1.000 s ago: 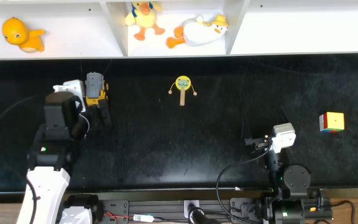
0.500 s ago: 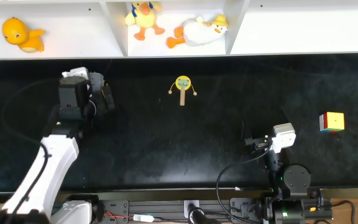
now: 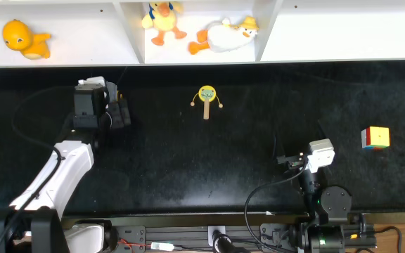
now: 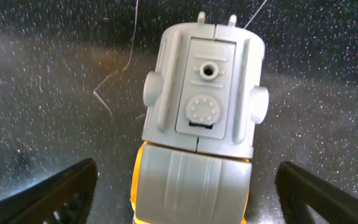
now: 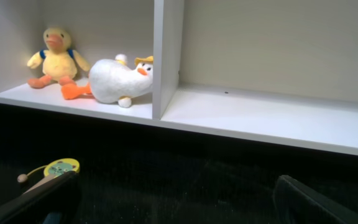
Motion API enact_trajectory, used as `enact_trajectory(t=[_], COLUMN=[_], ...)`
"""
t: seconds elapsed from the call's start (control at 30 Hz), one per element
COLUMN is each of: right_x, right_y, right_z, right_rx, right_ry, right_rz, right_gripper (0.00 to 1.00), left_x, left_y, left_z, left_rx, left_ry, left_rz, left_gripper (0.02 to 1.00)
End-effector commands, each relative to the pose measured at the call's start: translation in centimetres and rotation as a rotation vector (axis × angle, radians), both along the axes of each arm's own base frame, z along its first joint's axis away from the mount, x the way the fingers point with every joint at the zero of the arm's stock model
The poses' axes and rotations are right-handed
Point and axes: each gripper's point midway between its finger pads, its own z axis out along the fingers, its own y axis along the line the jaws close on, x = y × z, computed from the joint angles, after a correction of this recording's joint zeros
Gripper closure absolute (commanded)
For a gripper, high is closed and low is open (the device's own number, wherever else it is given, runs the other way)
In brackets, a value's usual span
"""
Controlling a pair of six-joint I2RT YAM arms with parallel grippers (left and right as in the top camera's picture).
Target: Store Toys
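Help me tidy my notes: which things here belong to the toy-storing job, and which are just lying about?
Job: toy truck, left gripper, rattle drum, puzzle cube, shelf.
Lying about: orange duck, yellow duck plush, white duck plush, already shelved.

Robot lab: black mat (image 3: 209, 161), white shelves (image 3: 329, 42)

Bright, even light on white shelf (image 3: 343, 31); black mat (image 3: 259, 161) dim, speckled with glints; shadows faint.
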Motion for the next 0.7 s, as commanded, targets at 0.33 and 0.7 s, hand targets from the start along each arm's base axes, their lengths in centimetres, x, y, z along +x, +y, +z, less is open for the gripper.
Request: enact_trajectory(t=[0.33,0.7], right_x=[0.1,0.1], right_y=[-0.2,-0.2], right_z=[-0.4,-0.4], right_rx=[-0.003,-0.003], right_ry=[0.0,0.0], right_rz=[-0.009,-0.009], right_gripper=[0.005,0.005], left_x=[0.4,-0.7], left_y=[0.4,0.1], left_z=[0.3,3.8], left_rx=[0.073,0.057], left_ry=[-0.012,-0.071], left_rz=[-0.046,-0.056], left_gripper=[0.472,0.586])
